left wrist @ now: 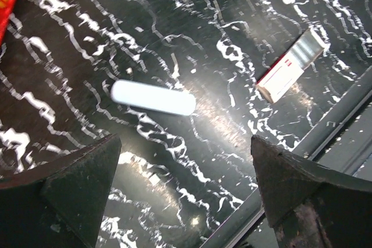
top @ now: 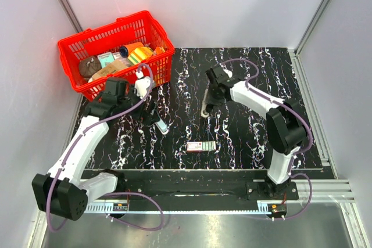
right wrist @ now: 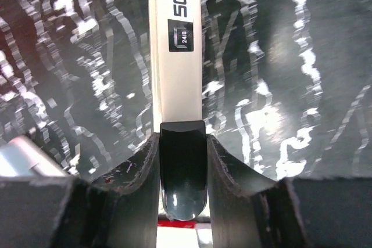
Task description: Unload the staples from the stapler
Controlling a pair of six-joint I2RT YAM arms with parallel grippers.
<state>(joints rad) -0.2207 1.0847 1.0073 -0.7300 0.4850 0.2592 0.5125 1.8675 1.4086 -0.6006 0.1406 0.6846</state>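
Worktop [top: 250, 74]: black, white-veined; red basket [top: 116, 53] far left.
Writing: "50", "24/8" on cream stapler [right wrist: 177, 45]; right fingers [right wrist: 139, 181] clamp its dark end.
Small white object: flat under wide-spread left fingers [left wrist: 75, 190]; labelled box [left wrist: 289, 68] apart.

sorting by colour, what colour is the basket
Red basket; top external view shows it best.

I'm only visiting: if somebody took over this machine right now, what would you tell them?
The left tool is open above a small white object, which lies free on the black mat. The right tool is shut on the cream stapler printed 24/8. A small box lies apart. No loose staples show, so the unloading looks not yet done.
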